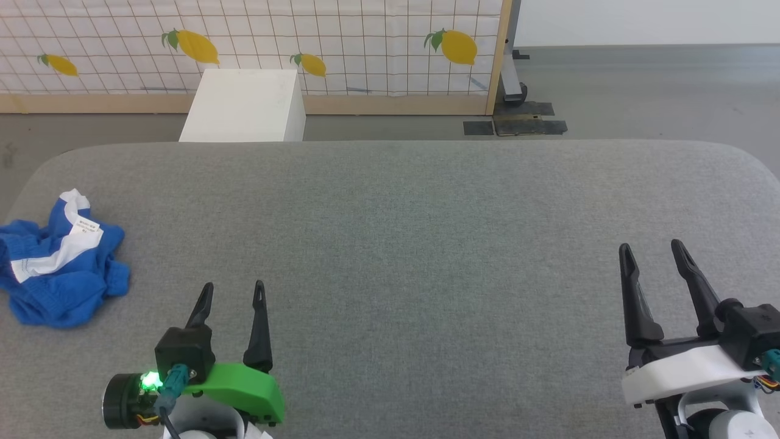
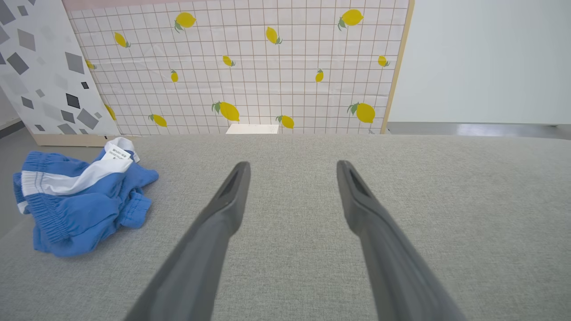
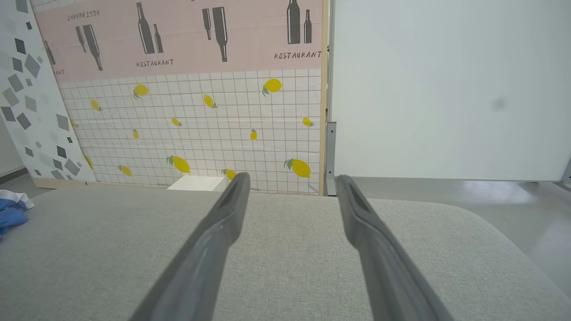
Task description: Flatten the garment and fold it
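The blue shorts lie crumpled in a heap at the table's far left edge, a white stripe and a small white tag facing up. In the left wrist view the same garment sits left of my fingers. A sliver of blue and white cloth shows at the left edge of the right wrist view. My left gripper stands open over bare cloth, to the right of the heap and apart from it. My right gripper is open at the table's right side, holding nothing.
The grey fabric-covered table has rounded far corners. Behind it a white box stands on the floor against a lemon-patterned panel. Grey floor lies beyond the far right edge.
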